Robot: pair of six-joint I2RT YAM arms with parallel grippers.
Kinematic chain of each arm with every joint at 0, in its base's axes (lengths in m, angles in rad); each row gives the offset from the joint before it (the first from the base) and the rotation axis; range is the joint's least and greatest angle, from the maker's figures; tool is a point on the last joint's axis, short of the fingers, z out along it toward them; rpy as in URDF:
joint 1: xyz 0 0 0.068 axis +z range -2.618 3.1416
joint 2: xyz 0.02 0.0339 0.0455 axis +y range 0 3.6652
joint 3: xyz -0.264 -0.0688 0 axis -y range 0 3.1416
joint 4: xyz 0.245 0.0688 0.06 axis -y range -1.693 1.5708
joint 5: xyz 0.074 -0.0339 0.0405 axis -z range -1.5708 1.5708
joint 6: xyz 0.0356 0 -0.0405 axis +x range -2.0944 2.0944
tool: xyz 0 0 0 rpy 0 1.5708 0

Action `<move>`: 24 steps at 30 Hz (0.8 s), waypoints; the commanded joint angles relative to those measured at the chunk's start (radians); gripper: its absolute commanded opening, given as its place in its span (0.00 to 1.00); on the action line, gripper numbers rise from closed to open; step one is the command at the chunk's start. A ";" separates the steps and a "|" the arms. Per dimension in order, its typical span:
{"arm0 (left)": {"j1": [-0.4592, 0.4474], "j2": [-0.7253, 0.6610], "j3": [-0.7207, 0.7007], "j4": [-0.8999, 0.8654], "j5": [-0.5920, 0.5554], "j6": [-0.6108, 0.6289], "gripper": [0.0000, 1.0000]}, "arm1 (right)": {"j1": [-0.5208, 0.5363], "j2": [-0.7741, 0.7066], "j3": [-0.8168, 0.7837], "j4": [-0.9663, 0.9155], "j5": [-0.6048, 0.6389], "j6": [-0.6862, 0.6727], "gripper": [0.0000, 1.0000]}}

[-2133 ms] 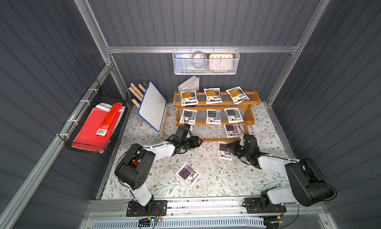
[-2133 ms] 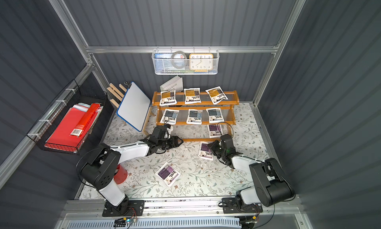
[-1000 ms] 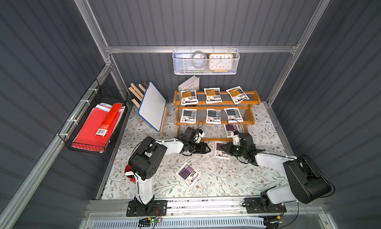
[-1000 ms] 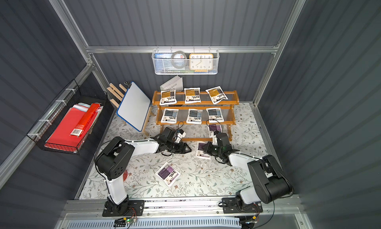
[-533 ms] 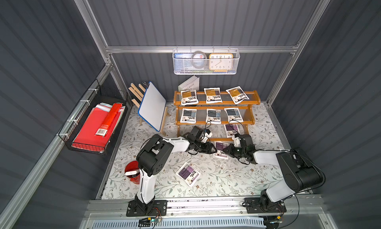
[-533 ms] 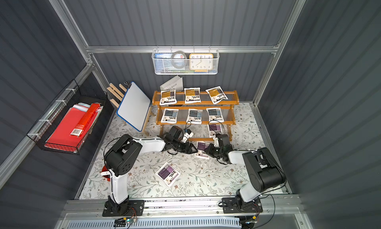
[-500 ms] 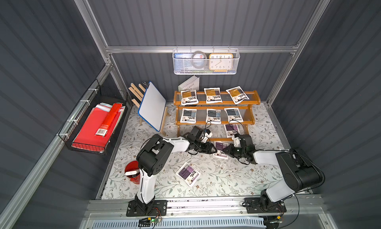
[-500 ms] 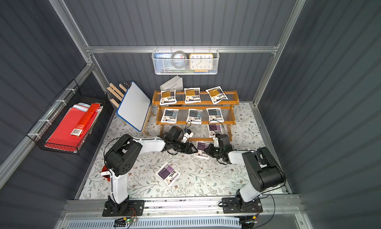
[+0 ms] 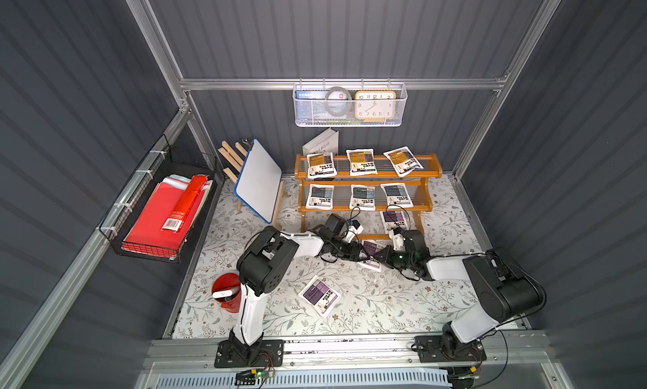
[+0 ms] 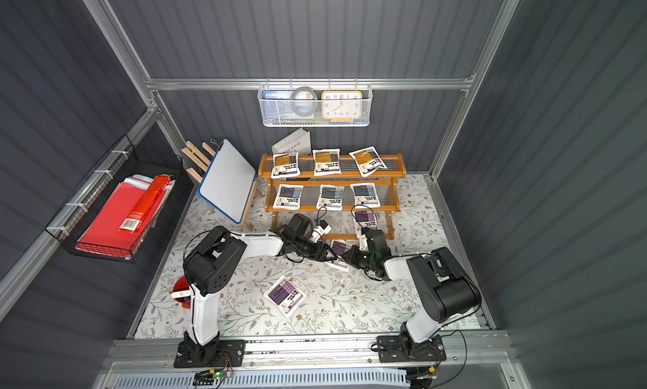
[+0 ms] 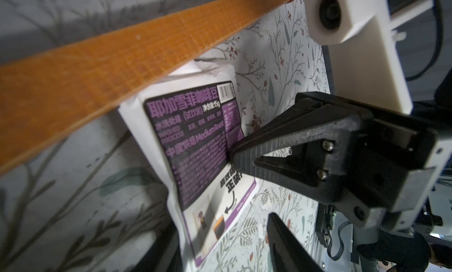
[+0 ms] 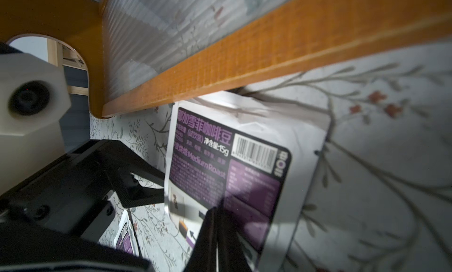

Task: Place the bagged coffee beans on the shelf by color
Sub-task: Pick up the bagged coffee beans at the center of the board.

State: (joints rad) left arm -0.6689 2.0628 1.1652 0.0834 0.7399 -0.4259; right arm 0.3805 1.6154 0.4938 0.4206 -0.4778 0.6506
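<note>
The shelf (image 9: 371, 176) holds three yellow-label pouches on its top tier, three blue-grey ones on the middle tier and one purple pouch (image 9: 394, 220) on the lowest. My right gripper (image 9: 383, 256) (image 12: 217, 209) is shut, its fingertips on the face of a second purple pouch (image 9: 371, 246) (image 12: 244, 165) just in front of the shelf's bottom rail (image 11: 97, 67). My left gripper (image 9: 357, 256) (image 11: 220, 229) is open, its jaws straddling that pouch's left edge (image 11: 195, 141). A third purple pouch (image 9: 319, 295) lies flat on the floral mat.
A red cup (image 9: 227, 292) stands by the left arm's base. A whiteboard on an easel (image 9: 259, 180) leans left of the shelf. A black wire basket with red folders (image 9: 164, 215) hangs on the left wall, a white mesh basket (image 9: 346, 105) on the back wall.
The left gripper has reached rightward to the purple pouch that the right gripper touches, and its jaws have narrowed around the pouch's edge. The right gripper has shifted slightly down.
</note>
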 commanded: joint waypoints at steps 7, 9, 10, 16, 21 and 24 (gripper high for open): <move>-0.009 0.066 -0.018 -0.107 0.002 0.034 0.00 | 0.009 -0.037 0.001 -0.069 0.008 -0.014 0.07; -0.008 0.047 -0.032 -0.117 0.003 0.043 0.00 | 0.009 -0.058 -0.006 -0.069 0.010 -0.020 0.08; -0.009 0.033 -0.042 -0.118 0.005 0.047 0.00 | 0.009 -0.070 -0.010 -0.068 0.009 -0.023 0.08; -0.009 -0.167 -0.137 -0.113 -0.122 0.029 0.00 | 0.009 -0.228 -0.054 -0.080 0.073 -0.035 0.35; 0.004 -0.330 -0.193 -0.054 -0.284 -0.035 0.00 | 0.009 -0.353 -0.071 -0.079 0.153 -0.002 0.47; 0.048 -0.397 -0.246 0.062 -0.312 -0.109 0.00 | 0.009 -0.367 -0.080 -0.007 0.132 0.053 0.47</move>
State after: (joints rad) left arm -0.6605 1.7329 0.9615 0.0441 0.5179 -0.4614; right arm 0.3870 1.2568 0.4358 0.3618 -0.3676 0.6556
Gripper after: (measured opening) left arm 0.067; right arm 0.475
